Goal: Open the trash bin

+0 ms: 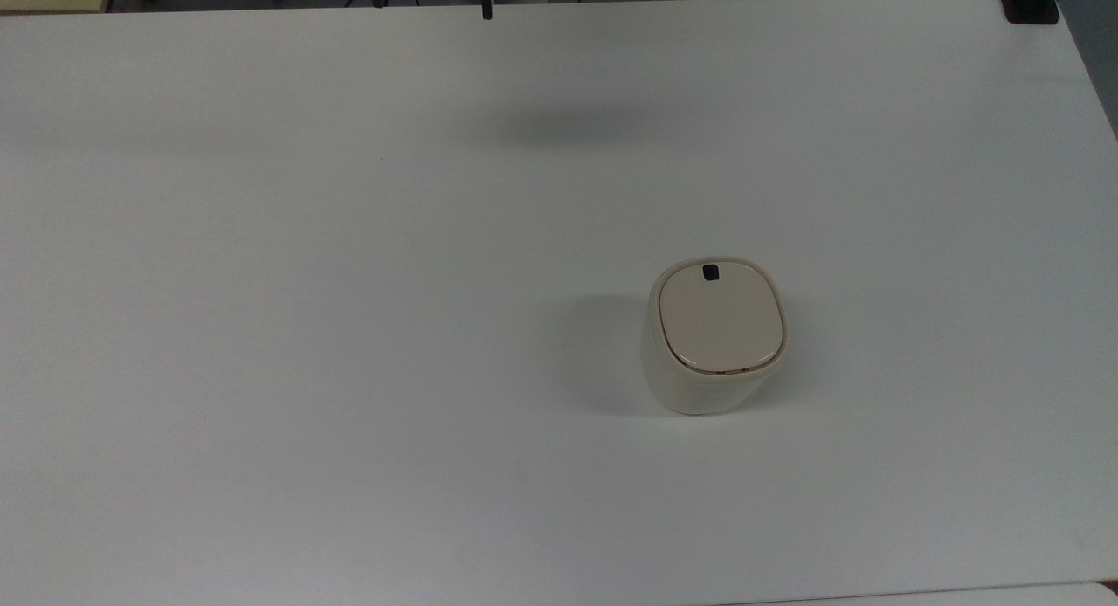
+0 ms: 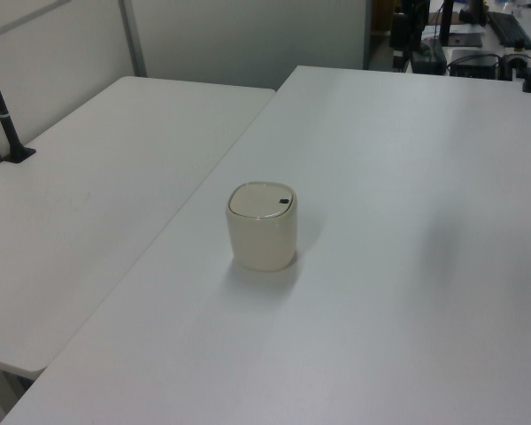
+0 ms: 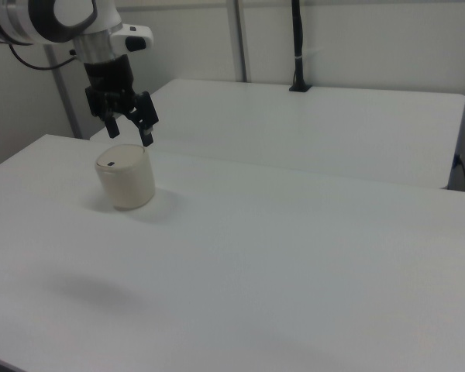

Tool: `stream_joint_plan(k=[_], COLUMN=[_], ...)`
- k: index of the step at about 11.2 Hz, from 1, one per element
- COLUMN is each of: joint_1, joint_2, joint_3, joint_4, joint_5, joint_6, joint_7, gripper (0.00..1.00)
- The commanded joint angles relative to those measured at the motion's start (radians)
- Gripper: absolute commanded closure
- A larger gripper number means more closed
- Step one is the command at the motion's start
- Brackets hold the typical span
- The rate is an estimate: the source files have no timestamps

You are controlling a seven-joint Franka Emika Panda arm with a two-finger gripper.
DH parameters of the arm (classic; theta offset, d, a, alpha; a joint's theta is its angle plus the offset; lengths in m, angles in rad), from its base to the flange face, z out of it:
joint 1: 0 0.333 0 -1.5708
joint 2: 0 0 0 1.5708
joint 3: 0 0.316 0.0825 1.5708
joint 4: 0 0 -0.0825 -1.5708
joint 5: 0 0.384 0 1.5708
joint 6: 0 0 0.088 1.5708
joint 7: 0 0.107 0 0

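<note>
In the right view the claw [image 3: 129,126] hangs in the air with its two black fingers [image 3: 145,124] pointing down and spread apart, nothing between them. In that picture it shows just above and behind the bin [image 3: 125,176], though how far behind cannot be told from this angle alone. The top view gives a hint: a dark finger tip [image 1: 486,10] shows at the far edge of the surface [image 1: 349,327], well apart from the bin [image 1: 714,335], and a soft shadow lies on the surface below it.

The white arm [image 3: 58,19] rises from the claw toward the right view's upper left corner.

The bin stands upright on the surface, in the top view's right half and a little below the middle. Its beige lid [image 1: 719,319] lies flat and closed. The small black button [image 1: 711,272] sits at the lid's edge, on the side toward the top view's upper border. In the left view the bin [image 2: 263,227] stands near the surface's left edge, with the button [image 2: 285,201] at the lid's right
</note>
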Motion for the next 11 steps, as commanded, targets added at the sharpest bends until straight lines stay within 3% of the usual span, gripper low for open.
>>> stream_joint_plan(k=[1, 3, 4, 5, 6, 8, 10, 11], joint_1=[0.006, 0.007, 0.010, 0.018, 0.030, 0.073, 0.131, 0.148], joint_2=[0.011, 0.039, 0.059, 0.065, 0.082, 0.122, 0.178, 0.211], joint_3=[-0.009, -0.003, 0.005, 0.024, 0.037, 0.052, 0.052, 0.052], joint_4=[-0.003, 0.000, 0.002, 0.002, 0.002, 0.006, 0.006, 0.008], joint_5=[0.024, 0.024, 0.023, 0.024, 0.024, 0.018, 0.005, 0.000], joint_6=[0.017, 0.054, 0.109, 0.161, 0.207, 0.305, 0.409, 0.463], joint_7=[-0.084, -0.143, -0.137, -0.131, -0.124, -0.028, 0.137, 0.229], gripper=[0.00, 0.00, 0.07, 0.18, 0.36, 0.80, 1.00, 1.00])
